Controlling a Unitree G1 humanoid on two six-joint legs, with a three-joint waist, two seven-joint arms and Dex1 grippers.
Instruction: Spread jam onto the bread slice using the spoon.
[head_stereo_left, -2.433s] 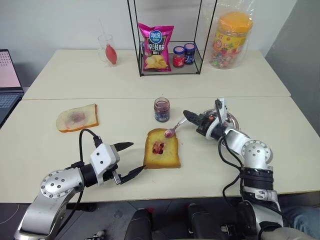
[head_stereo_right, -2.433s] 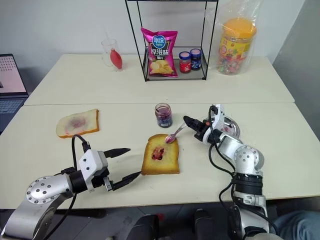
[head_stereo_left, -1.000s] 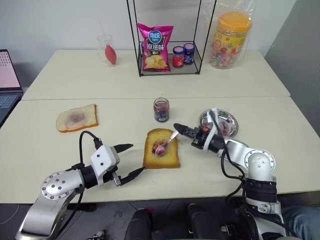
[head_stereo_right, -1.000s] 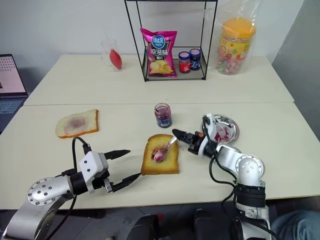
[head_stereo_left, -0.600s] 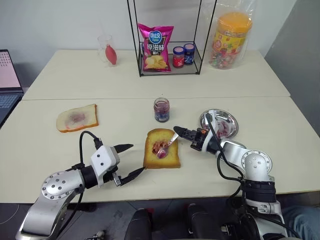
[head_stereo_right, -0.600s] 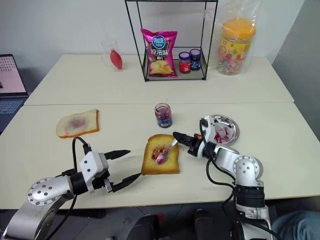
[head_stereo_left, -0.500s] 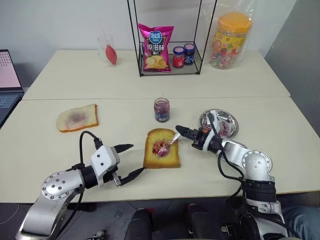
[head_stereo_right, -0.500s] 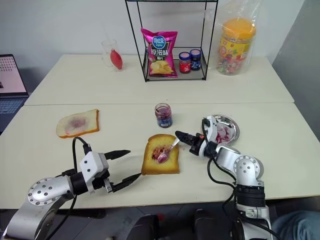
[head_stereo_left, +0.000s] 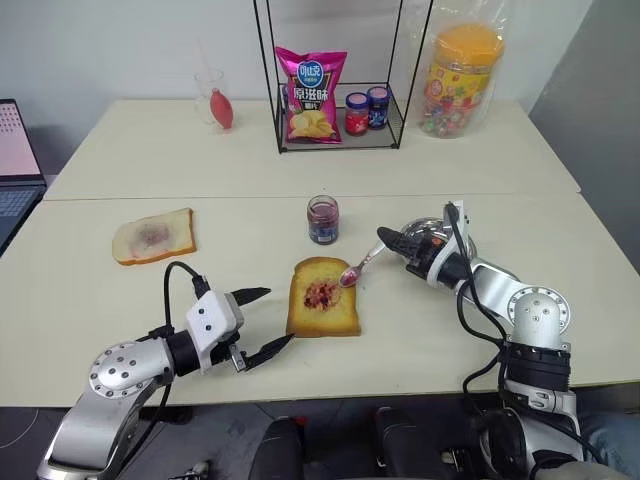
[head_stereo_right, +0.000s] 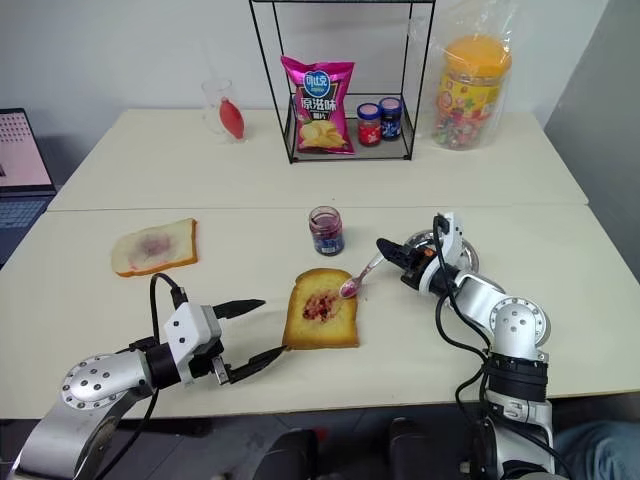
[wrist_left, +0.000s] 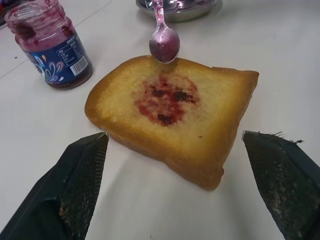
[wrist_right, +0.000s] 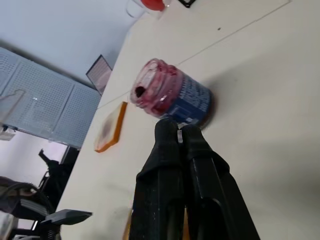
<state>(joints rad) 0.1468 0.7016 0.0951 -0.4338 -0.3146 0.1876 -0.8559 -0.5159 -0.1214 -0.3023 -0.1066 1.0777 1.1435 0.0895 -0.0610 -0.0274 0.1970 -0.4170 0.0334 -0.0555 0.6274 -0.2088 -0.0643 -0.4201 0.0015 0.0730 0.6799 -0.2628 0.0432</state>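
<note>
The golden toasted bread slice lies mid-table with a patch of dark red jam at its centre. My right gripper is shut on the handle of the slim metal spoon. The spoon's jam-coated bowl hovers just above the slice's far right corner. The small clear jar of jam stands open just behind the bread. My left gripper rests open near the bread's left side, its fingers spread wide and touching nothing.
A steel dish sits behind my right gripper. A pale slice with a pink smear lies at the left. At the back stand a wire rack with a chips bag and two capped jars, a candy jar and a glass.
My right gripper has lifted the spoon off the jam patch and drawn it back to the right, above the bread's far corner. The left gripper has stayed put.
</note>
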